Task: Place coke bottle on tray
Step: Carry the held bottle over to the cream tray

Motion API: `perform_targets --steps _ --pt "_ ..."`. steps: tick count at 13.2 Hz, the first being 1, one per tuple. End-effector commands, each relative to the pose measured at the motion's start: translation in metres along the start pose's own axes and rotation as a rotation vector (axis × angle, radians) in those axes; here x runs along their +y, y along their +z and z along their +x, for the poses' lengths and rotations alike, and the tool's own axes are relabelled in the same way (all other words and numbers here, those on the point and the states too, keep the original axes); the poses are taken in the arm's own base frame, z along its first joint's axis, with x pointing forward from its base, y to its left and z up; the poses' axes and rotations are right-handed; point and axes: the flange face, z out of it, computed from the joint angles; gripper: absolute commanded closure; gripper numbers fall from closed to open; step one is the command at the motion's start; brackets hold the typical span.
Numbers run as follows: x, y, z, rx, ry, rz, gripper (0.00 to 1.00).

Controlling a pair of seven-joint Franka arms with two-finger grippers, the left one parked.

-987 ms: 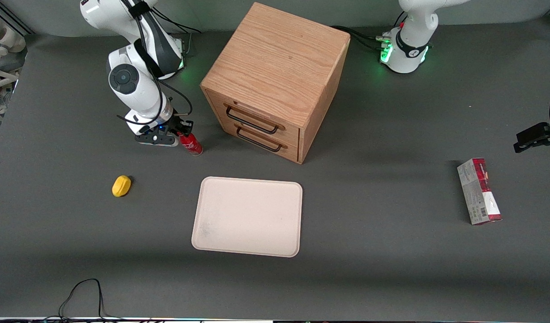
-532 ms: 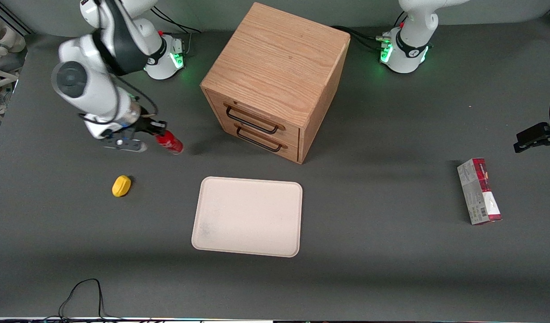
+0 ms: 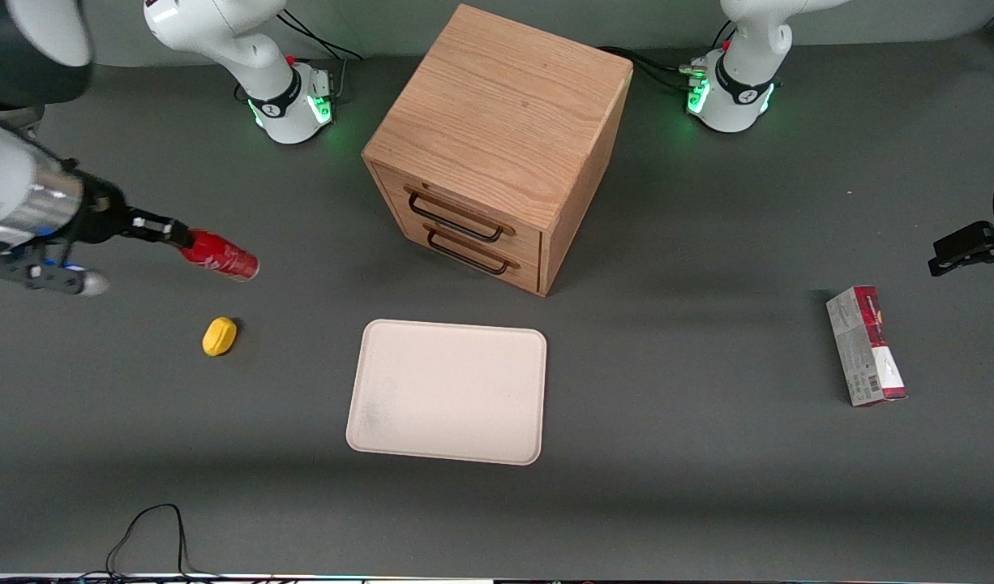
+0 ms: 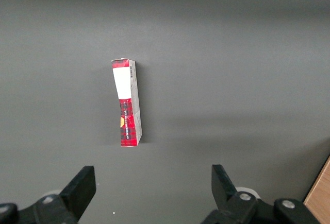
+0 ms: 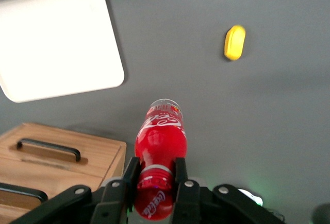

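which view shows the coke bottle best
The right wrist view: the coke bottle shows large in it, gripper shut on its neck, white script readable. The front view shows the bottle small, held above the table near the yellow object. The left wrist view shows none of it.

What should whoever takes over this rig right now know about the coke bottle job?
Tool: shut on the coke bottle, holding it by the neck, lifted above the table toward the working arm's end.
Tray: bare, flat on the table in front of the wooden drawer cabinet, nearer the front camera.
Done: bottle picked up.
Left: carry it over the tray, lower it, release. A yellow object lies near the route.
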Motion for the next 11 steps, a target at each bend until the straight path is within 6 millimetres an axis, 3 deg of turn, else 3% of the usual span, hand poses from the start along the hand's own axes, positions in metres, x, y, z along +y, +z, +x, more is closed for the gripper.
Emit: perform_targets --steps 1,5,8,9,10,11 --pt "-0.007 0.007 0.036 -0.009 0.001 -0.018 1.00" --pt "-0.041 0.026 0.103 0.099 0.019 -0.058 1.00" --pt "-0.095 0.050 0.117 0.182 -0.057 -0.015 1.00" --pt "-0.107 0.062 0.121 0.188 -0.061 -0.011 1.00" --pt "-0.134 0.077 0.121 0.211 -0.077 -0.002 1.00" --pt "-0.144 0.092 0.127 0.216 -0.088 -0.001 1.00"
